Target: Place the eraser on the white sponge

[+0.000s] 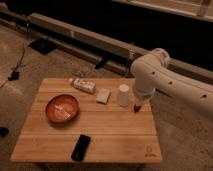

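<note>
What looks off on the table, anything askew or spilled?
Nothing is spilled or damaged. The eraser lies skewed to the table's front edge, well apart from the white sponge. The white cup stands upright. The gripper hangs just right of the cup, far from the eraser.

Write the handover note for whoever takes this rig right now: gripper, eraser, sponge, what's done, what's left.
Gripper: well above the table's right side, just right of the white cup, nowhere near the eraser.
Eraser: lying flat on the table near the front edge, in front of the red bowl, untouched.
White sponge: toward the back, between the printed packet and the cup, nothing on it.
Done: nothing yet.
Left: bring the gripper across to the eraser, grasp it, carry it back and set it on the sponge.
</note>
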Available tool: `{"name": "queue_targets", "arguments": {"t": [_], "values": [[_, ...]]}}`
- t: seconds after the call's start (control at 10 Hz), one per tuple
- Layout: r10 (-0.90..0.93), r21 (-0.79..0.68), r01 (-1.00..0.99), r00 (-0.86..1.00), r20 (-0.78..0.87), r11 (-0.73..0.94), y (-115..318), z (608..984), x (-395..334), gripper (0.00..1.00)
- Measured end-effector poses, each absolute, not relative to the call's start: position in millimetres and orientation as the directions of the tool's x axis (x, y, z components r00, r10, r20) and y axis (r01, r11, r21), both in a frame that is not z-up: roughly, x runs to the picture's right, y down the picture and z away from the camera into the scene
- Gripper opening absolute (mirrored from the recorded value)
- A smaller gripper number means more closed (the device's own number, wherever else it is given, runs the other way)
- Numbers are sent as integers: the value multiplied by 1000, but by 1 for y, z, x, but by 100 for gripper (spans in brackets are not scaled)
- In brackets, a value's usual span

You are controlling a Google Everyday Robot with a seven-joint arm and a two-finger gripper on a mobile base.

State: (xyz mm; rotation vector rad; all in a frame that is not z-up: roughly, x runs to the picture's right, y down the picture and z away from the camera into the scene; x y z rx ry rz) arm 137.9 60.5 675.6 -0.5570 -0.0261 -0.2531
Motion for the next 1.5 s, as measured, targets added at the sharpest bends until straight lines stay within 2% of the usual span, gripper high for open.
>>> {"name": "queue_targets", "arguments": {"t": [0.2, 0.7, 0.8, 0.9, 1.1, 1.4, 1.5], "values": [[-317, -517, 331, 941, 119, 789, 65, 675, 97, 18], [-439, -511, 446, 887, 142, 735, 71, 697, 65, 18], [-455, -511, 462, 878, 147, 725, 77, 697, 48, 24], [-461, -511, 465, 876, 145, 723, 78, 696, 43, 34], [-476, -512, 478, 867, 146, 714, 69, 707, 43, 49], [-498, -511, 501, 853, 156, 698, 69, 723, 28, 46], [-502, -511, 507, 850, 161, 694, 73, 720, 14, 36]]}}
